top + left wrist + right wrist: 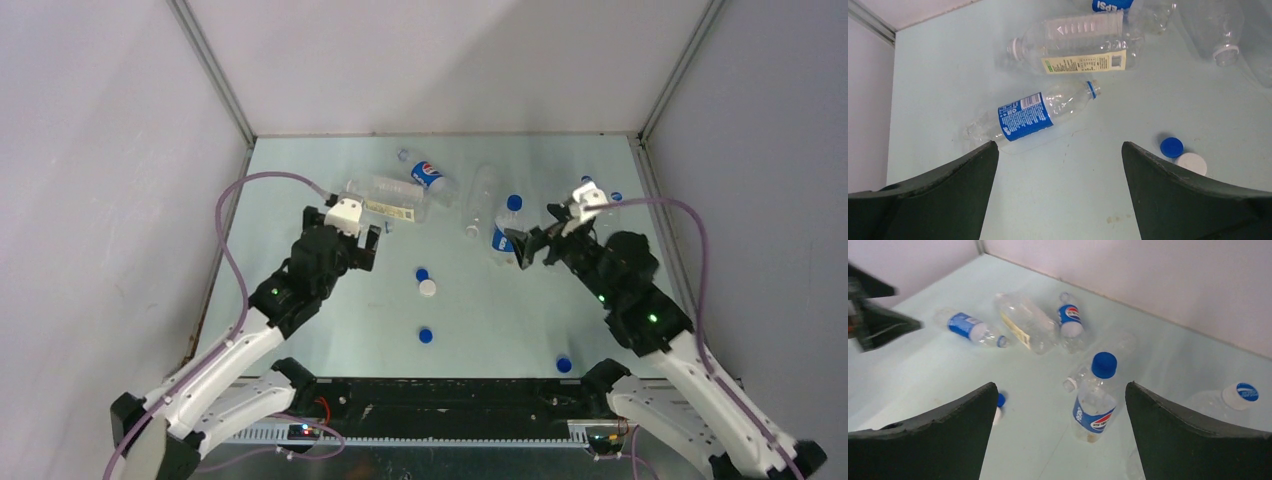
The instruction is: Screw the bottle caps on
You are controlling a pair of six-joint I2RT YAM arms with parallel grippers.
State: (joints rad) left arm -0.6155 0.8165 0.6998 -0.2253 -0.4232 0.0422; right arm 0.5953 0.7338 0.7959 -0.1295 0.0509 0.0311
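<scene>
Clear bottle (1092, 415), blue logo label, blue cap (1104, 365) on, stands upright on the table (1168, 360) just ahead of the right gripper (1060, 386), fingers wide apart. On the left gripper (1059, 144), fingers likewise apart, empty.

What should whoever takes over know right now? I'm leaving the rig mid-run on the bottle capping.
Left gripper: open, empty, above the table by the small blue-label bottle.
Right gripper: open, empty, facing the upright bottle.
Done: the upright bottle wears a blue cap. The far-right bottle also carries a cap. Tightness cannot be judged.
Left: the small blue-label bottle, the pale-label bottle and the clear bottle lie uncapped.
Loose on the table: three loose blue caps and one white cap.
</scene>
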